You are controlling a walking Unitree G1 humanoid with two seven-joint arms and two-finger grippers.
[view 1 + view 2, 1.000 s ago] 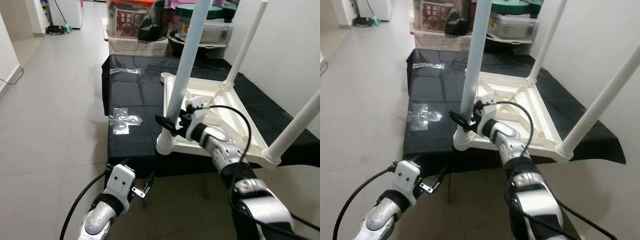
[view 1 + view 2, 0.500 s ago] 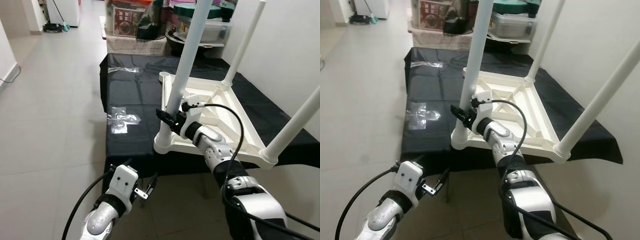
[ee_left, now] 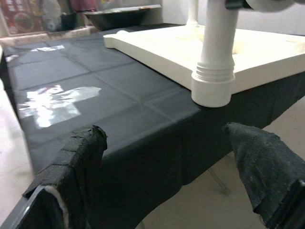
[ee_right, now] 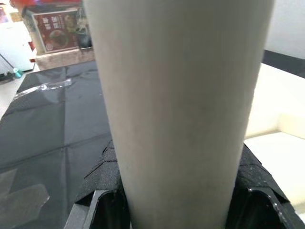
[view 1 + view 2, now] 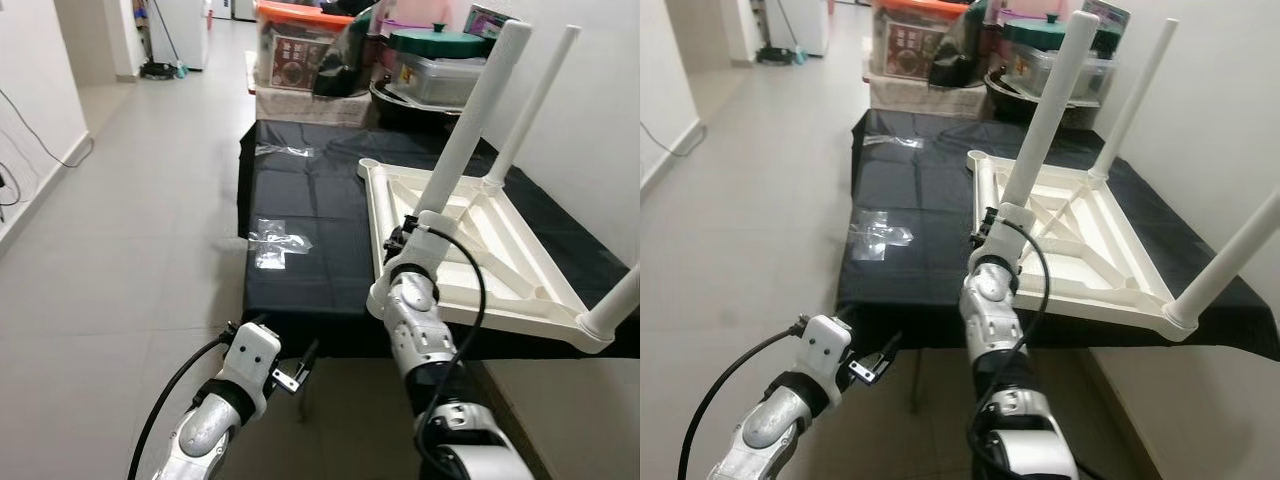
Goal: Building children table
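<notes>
Right gripper (image 4: pixel 174 200): fingers closed around the white table leg (image 5: pixel 468 122), just above its corner socket.
Left gripper (image 3: pixel 167 162): wide open, empty, below the black-covered table (image 5: pixel 300 215) edge.
Upturned white tabletop (image 5: pixel 500 260): lying beyond the right gripper.

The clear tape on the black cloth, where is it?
The clear tape lies flat on the black tablecloth, left of the upturned white plastic table, near the cloth's left edge.

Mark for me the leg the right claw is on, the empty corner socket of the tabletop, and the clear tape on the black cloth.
table leg (image 5: pixel 1045 120), right eye view, mid shaft.
empty corner socket (image 5: pixel 977 157), right eye view, its round rim.
clear tape (image 5: pixel 277 238), left eye view, its crumpled middle.
right claw (image 4: pixel 174 200), right wrist view, between the fingers around the leg.
</notes>
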